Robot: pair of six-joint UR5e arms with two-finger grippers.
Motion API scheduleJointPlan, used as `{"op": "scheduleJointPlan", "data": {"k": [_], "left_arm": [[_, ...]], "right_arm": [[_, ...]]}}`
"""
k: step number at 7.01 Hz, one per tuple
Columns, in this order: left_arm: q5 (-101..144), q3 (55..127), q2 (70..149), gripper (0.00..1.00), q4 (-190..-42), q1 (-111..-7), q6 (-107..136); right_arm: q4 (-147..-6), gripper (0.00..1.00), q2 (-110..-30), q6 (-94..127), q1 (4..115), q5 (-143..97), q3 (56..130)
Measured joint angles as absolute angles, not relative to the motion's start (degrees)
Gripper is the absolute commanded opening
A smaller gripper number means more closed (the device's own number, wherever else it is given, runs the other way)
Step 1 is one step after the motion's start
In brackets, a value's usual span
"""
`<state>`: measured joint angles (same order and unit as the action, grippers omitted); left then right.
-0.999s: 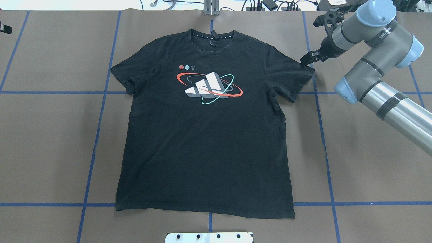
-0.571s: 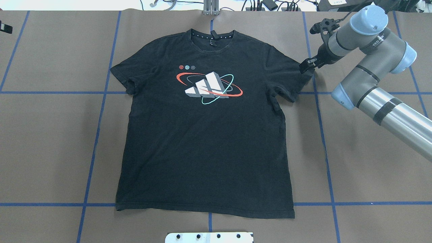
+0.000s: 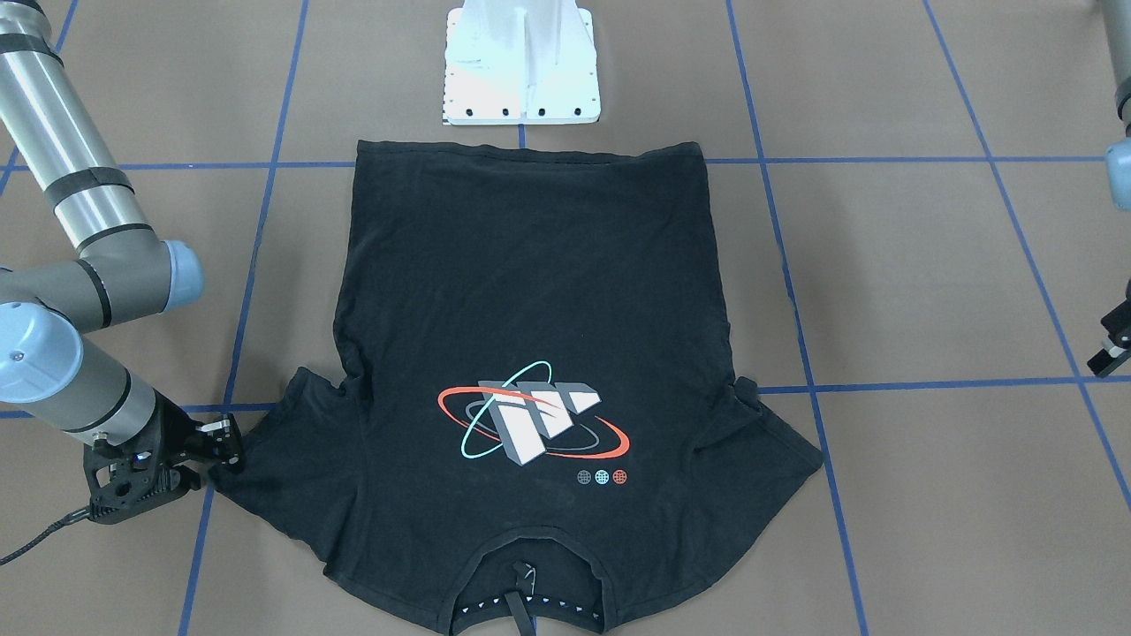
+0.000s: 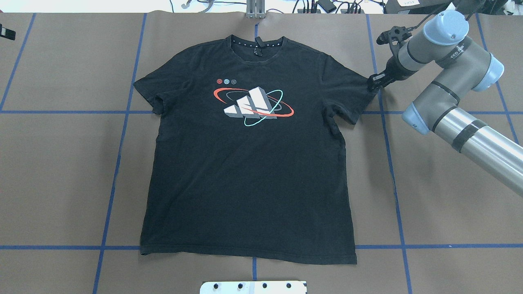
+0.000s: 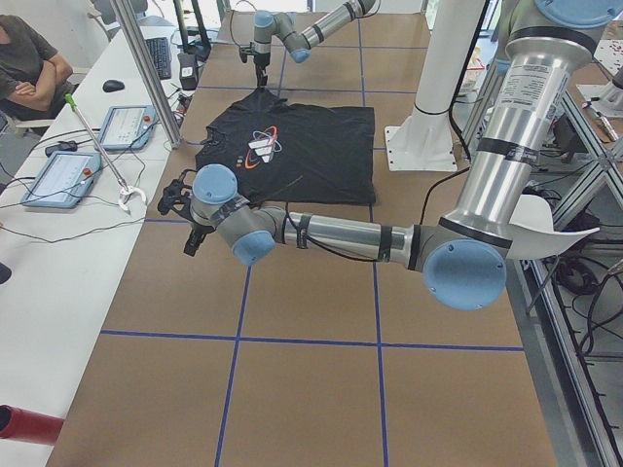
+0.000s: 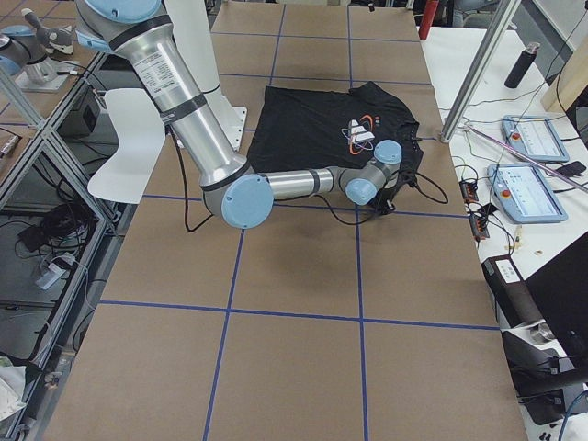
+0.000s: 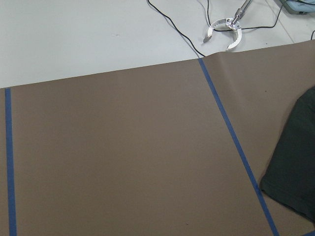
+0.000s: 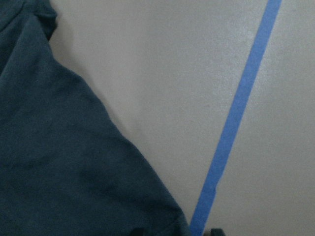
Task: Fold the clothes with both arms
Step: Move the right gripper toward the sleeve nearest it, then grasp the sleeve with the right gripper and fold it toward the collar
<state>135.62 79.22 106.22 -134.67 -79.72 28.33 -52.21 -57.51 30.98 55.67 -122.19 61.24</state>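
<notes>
The brown-papered surface (image 4: 449,212) carries the black T-shirt (image 4: 249,175) flat and face up at the centre of the overhead view, with the right gripper (image 4: 372,81) down at its sleeve (image 4: 353,96) tip, upper right; we cannot tell if it has clamped. We should pinch both cuff layers before lifting. We should also bring in the left gripper (image 3: 1112,346), well apart at the front-facing view's right edge and plainly open, so the 2 sides fold evenly.

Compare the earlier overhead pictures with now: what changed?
The right claw shifted slightly toward the robot, onto the nearby sleeve tip of the T-shirt; that tip now looks a little drawn in. A grip cannot be confirmed. The rest of the shirt stayed flat.
</notes>
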Motion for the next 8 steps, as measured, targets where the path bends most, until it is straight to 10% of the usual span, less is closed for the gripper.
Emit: {"op": "scheduleJointPlan", "data": {"k": [1, 2, 8], "left_arm": [[135.62, 79.2, 106.24, 0.99, -134.66, -79.72, 28.31], [135.62, 79.19, 106.25, 0.99, -134.65, -79.72, 28.3], [135.65, 79.35, 106.44, 0.99, -134.49, -79.72, 28.33]], "right_arm": [[-52.21, 0.11, -57.44, 31.0, 55.73, -122.33, 61.21], [-52.21, 0.0, -57.41, 31.04, 55.8, -122.47, 61.28], [-52.21, 0.0, -56.45, 32.52, 59.9, -130.03, 64.61]]}}
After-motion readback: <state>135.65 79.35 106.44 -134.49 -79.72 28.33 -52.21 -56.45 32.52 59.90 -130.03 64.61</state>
